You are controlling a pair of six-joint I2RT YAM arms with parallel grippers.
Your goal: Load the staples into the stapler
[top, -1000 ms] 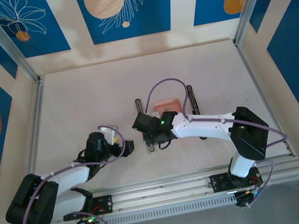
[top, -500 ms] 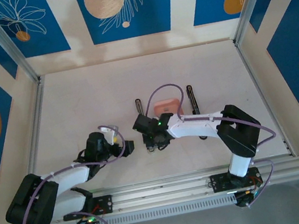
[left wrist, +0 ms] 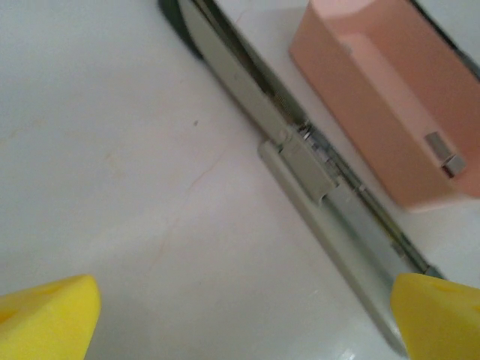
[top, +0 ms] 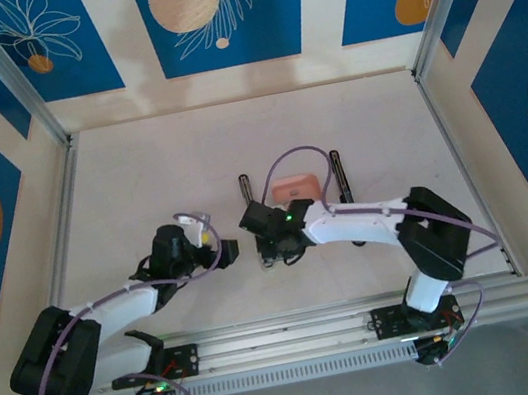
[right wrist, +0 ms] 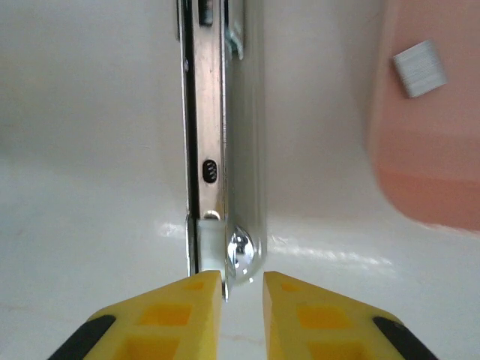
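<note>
**Rail laid open, staples in the tray**

The stapler [right wrist: 223, 135] shows as a slim silver-grey metal rail with an open channel, a small slot and a pale pusher block at its near end. It lies flat on the white table [top: 139, 178], just left of the shallow pink rectangular tray [right wrist: 420, 187]. A narrow black bar [top: 340, 177], seemingly its other half, lies at the tray's other side.

The staples [right wrist: 420, 67], seen here as one tiny grey rectangular strip, rest inside the tray, so loading looks not yet begun.

The right gripper [right wrist: 241, 283] sits at the rail's near end, its yellow fingers drawn almost together. Whether they nip anything cannot be told. The left gripper [left wrist: 244, 304] hovers low beside the rail, fingers spread wide and empty.

The rail appears to be getting steadied or readied. Next, a strip must be pinched out of the tray and laid squarely in the channel, which calls for fine alignment.
</note>
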